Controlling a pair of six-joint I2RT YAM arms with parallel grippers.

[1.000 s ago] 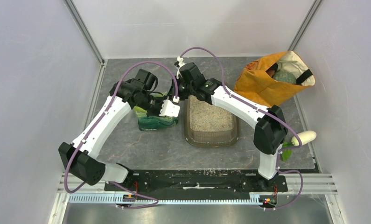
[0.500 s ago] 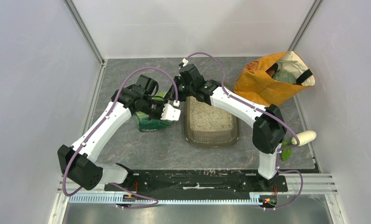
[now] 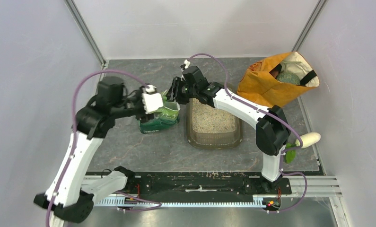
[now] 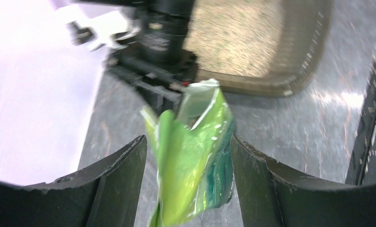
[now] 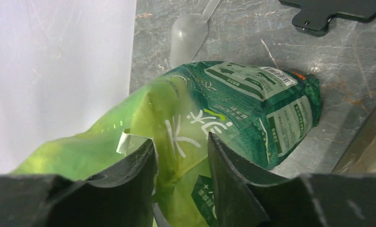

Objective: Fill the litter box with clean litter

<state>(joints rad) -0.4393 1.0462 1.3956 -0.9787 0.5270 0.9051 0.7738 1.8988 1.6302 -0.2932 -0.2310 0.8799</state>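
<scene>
The litter box (image 3: 214, 141) lies at mid table with pale clean litter (image 3: 212, 118) spread inside; the left wrist view shows its rim (image 4: 271, 87) and the litter (image 4: 242, 38). A glossy green pouch (image 3: 160, 118) stands just left of the box, top open. My left gripper (image 3: 163, 105) is open, its fingers well apart on either side of the pouch (image 4: 190, 161), with a gap on the left. My right gripper (image 3: 172, 97) is open around the pouch's top edge (image 5: 176, 118), and the thin film sits loose between its fingers (image 5: 223, 161).
An orange cloth bag (image 3: 275, 80) stands at the back right. A white radish with green leaves lies at the right edge. A clear scoop (image 5: 188, 33) lies behind the pouch, near the left wall.
Both grippers have opened and let go of the pouch's top. The left arm has risen; the right arm has barely moved.
</scene>
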